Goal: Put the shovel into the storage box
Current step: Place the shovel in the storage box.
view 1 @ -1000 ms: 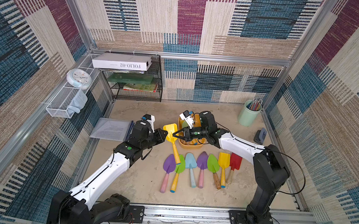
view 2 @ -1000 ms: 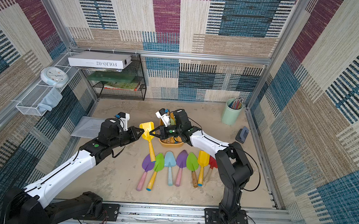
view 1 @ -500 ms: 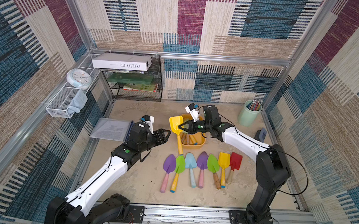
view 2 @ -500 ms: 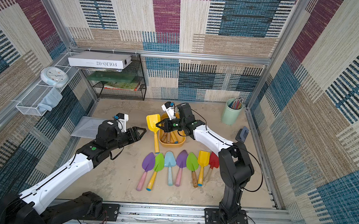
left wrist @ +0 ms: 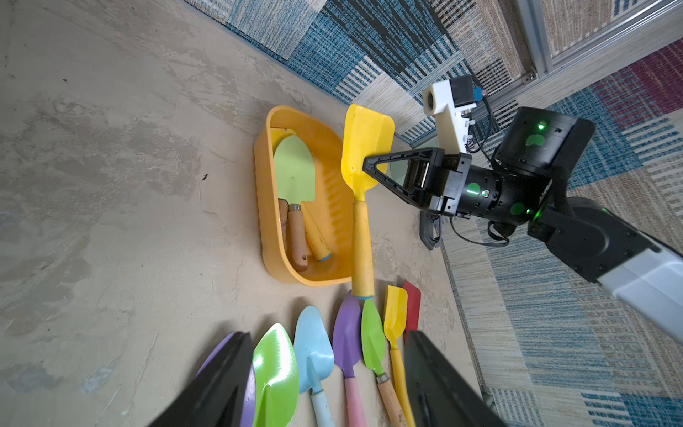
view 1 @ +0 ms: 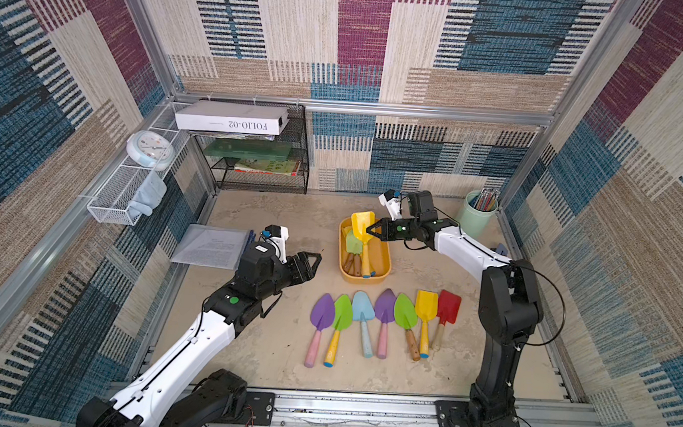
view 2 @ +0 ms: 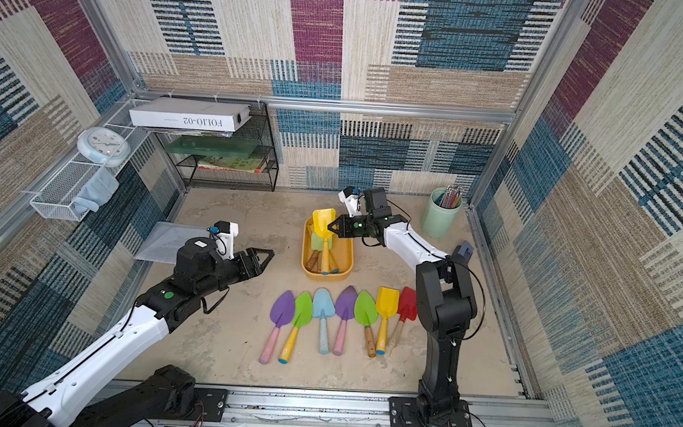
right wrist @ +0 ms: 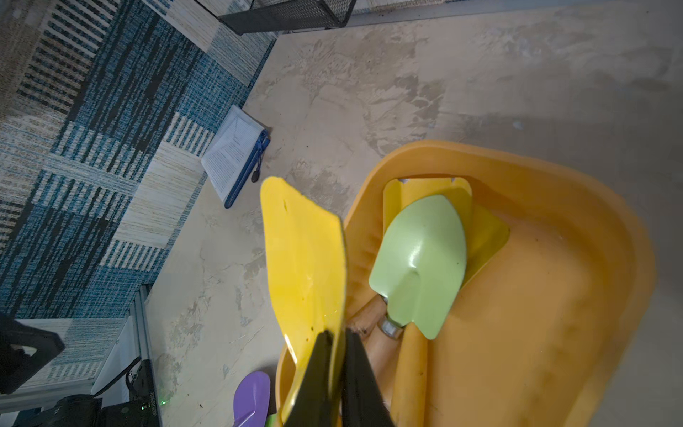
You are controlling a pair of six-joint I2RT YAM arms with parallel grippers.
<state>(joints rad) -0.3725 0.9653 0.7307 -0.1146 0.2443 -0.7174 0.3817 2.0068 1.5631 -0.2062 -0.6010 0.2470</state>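
the right gripper (left wrist: pixel 364 162) was pinched shut on the blade of the yellow shovel (left wrist: pixel 366 136), whose handle hung down from the jaws over the storage box (left wrist: pixel 266 207) right beneath, where a pale green shovel (left wrist: pixel 294 173) already lay. past the box's end a row of shovels (view 1: pixel 385 307) lay on the floor. well off on the box's other side, the left gripper (view 1: pixel 314 263) stood wide and empty.

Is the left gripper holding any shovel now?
No, the left gripper stands open and empty; the right gripper grips the yellow shovel.
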